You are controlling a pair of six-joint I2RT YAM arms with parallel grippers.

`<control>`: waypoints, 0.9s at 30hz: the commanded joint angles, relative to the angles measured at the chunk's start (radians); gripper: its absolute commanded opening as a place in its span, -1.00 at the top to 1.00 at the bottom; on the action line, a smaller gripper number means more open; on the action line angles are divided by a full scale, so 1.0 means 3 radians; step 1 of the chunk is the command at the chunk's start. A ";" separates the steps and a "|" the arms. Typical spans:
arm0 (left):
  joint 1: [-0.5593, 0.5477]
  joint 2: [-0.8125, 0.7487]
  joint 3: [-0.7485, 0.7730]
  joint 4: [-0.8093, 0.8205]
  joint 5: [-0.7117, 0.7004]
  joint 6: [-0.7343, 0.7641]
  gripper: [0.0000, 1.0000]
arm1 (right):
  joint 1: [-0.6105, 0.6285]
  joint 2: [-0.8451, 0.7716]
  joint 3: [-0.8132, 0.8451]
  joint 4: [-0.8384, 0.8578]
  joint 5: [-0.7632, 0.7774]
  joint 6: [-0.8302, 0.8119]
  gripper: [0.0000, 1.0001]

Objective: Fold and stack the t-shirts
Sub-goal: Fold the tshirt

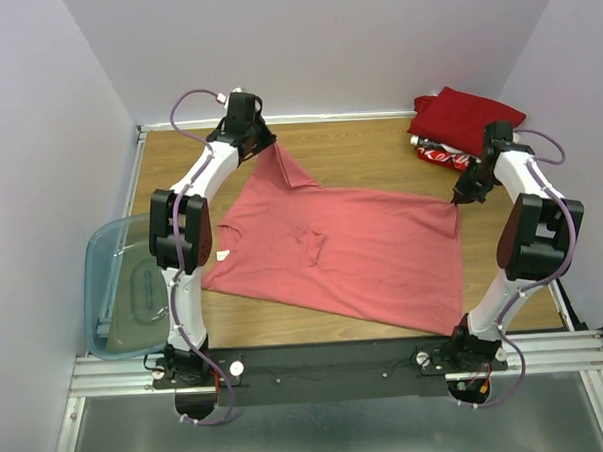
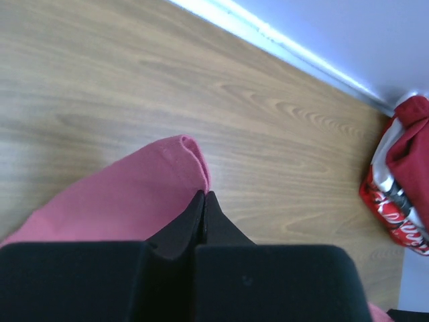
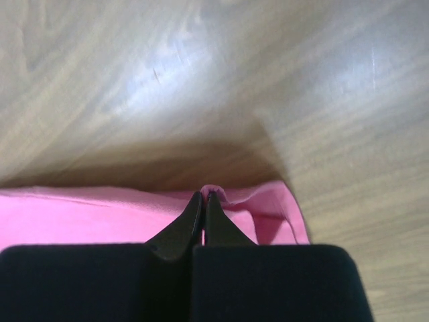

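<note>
The bin [image 1: 124,289] sits at the bench's left edge, just beside the left arm, whose dark upper link covers part of its rim. At the far right corner the dark red shirt [image 1: 467,119] lies folded on top of the printed shirt [image 1: 444,157], close to the right arm's wrist. Nothing lies between that pile and the pink shirt [image 1: 353,249] but bare wood.

The pink shirt is spread across the middle of the bench, mostly flat. Its far left corner is drawn up in a peak to my left end effector [image 1: 266,149]. In the left wrist view that end effector [image 2: 204,196] is clenched, fingertips together on a rounded fold of pink cloth. My right end effector [image 1: 457,199] is at the shirt's far right corner. In its own view [image 3: 204,196] it is likewise pinched tight on a small tuck of pink edge.

The bench [image 1: 378,153] is pale wood grain with a soft glare under the right wrist. Plain pale walls [image 1: 324,45] close it in on three sides, and a metal rail [image 1: 338,363] carries both arm bases at the near edge.

A small lump [image 1: 312,246] near the shirt's middle could be a pocket or a wrinkle; I cannot tell which. The contents of the bin are murky through the plastic. Only an edge of the printed shirt shows under the dark red one. In both wrist views the black fingers hide most of the held cloth.
</note>
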State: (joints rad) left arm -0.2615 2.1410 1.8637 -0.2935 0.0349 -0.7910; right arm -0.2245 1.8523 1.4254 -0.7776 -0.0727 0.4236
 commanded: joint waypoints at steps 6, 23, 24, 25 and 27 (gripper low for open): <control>0.0013 -0.0663 -0.0755 -0.0105 0.0068 0.0003 1.00 | -0.0008 -0.0661 -0.0553 -0.0118 -0.0029 -0.0231 0.99; 0.0013 -0.2155 -0.2222 -0.0320 0.0257 -0.0048 1.00 | -0.0008 -0.1434 -0.1274 -0.0491 0.0129 -0.0241 0.98; 0.0013 -0.2212 -0.2300 -0.0330 0.0282 -0.0048 1.00 | -0.0008 -0.1454 -0.1295 -0.0516 0.0150 -0.0236 0.98; 0.0013 -0.2273 -0.2437 -0.0341 0.0308 -0.0053 1.00 | -0.0008 -0.1485 -0.1330 -0.0522 0.0176 -0.0226 0.98; 0.0008 -0.2458 -0.2561 -0.0376 0.0328 -0.0084 1.00 | -0.0008 -0.1542 -0.1366 -0.0552 0.0171 -0.0211 0.98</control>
State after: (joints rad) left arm -0.2619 1.4872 1.1687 -0.3683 0.0940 -0.8028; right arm -0.2245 1.4330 1.0397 -0.8909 -0.0620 0.3717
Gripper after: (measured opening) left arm 0.006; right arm 0.012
